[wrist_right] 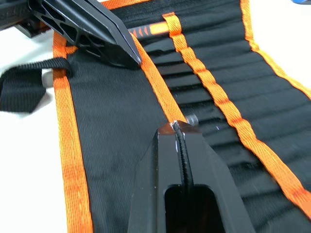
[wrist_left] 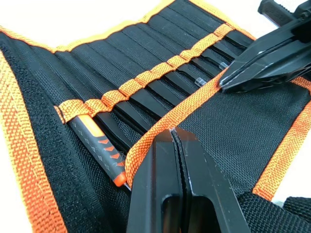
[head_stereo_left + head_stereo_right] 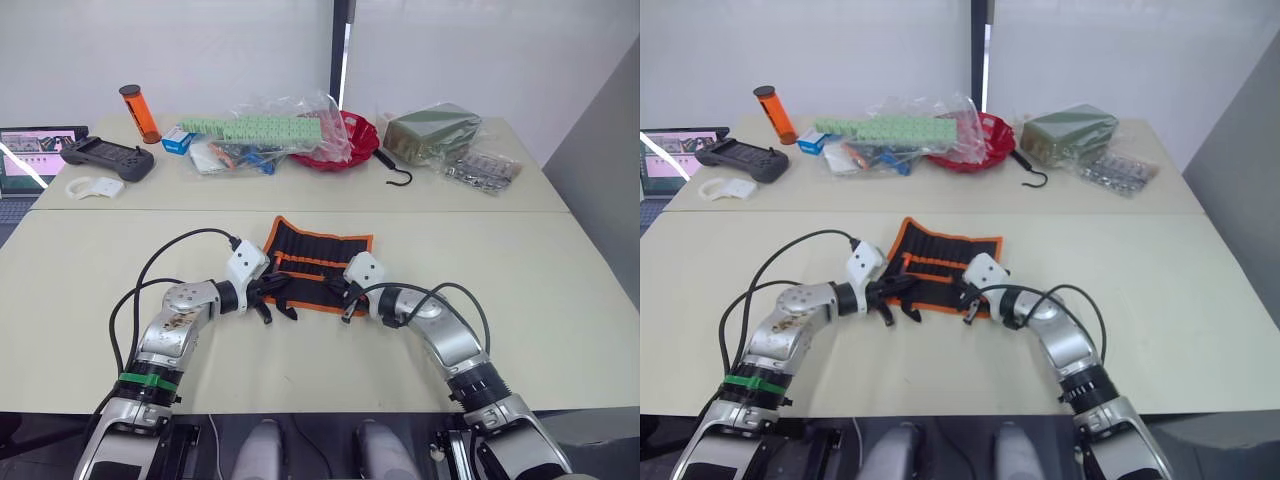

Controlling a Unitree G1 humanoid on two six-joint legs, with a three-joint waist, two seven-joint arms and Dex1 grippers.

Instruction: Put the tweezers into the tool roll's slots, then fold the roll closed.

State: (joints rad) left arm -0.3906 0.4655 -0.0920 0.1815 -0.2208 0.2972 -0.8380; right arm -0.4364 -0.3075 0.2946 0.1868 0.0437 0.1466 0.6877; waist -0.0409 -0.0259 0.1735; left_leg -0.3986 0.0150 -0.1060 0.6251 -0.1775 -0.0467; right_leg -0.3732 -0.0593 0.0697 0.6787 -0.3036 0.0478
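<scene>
On the near desk, between both arms: tool roll spread open and flat, black fabric edged in orange, inner face up. Across that face, a row of slots under an orange stitched band, with slim black tweezers tucked in side by side, tips toward the orange-edged flap; exact count hard to make out, possibly five. At one end of the row, an orange-and-black handled tool slipped under the same band. Left hand low at the roll's near left corner, fingers pressed together with their tips on the orange edge of the flap, perhaps pinching the trim, though hard to tell from the wrist view. Right hand at the near right part of the roll, fingers likewise closed, tips on the same orange edge just below the slots. Small black strap lying off the roll's near edge, beside the left hand. On the far desk, well apart from the roll: red bowl under clear plastic bags, black hook beside it, orange cylinder standing upright, a grey handheld controller near the left end.
</scene>
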